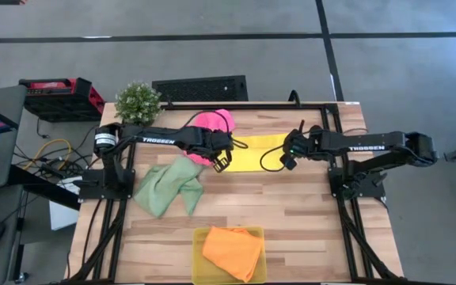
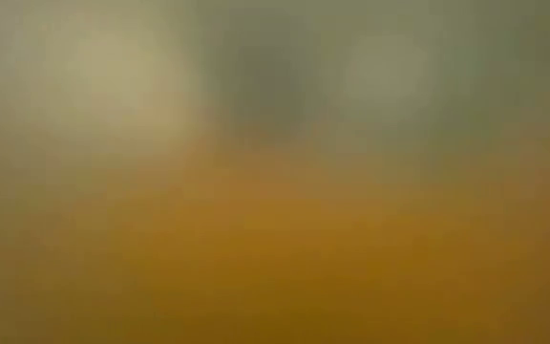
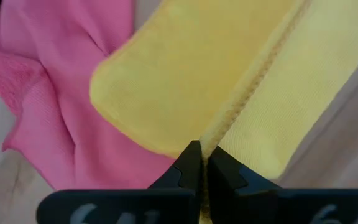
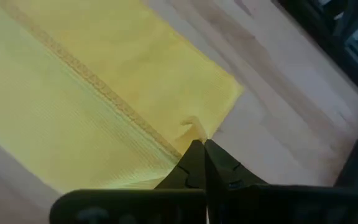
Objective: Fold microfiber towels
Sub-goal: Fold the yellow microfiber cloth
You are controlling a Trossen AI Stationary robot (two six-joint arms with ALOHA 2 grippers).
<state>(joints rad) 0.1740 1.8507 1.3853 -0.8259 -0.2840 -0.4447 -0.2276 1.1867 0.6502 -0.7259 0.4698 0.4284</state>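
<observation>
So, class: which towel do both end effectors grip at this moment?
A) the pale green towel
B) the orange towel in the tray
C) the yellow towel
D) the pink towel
C: both wrist views show fingers pinched shut on the yellow towel, the left end effector on one end and the right end effector on the other end.

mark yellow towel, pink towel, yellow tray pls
yellow towel [image 1: 258, 153], high view, flat middle between the two grippers.
pink towel [image 1: 214, 121], high view, bunched top.
yellow tray [image 1: 197, 257], high view, left rim.
</observation>
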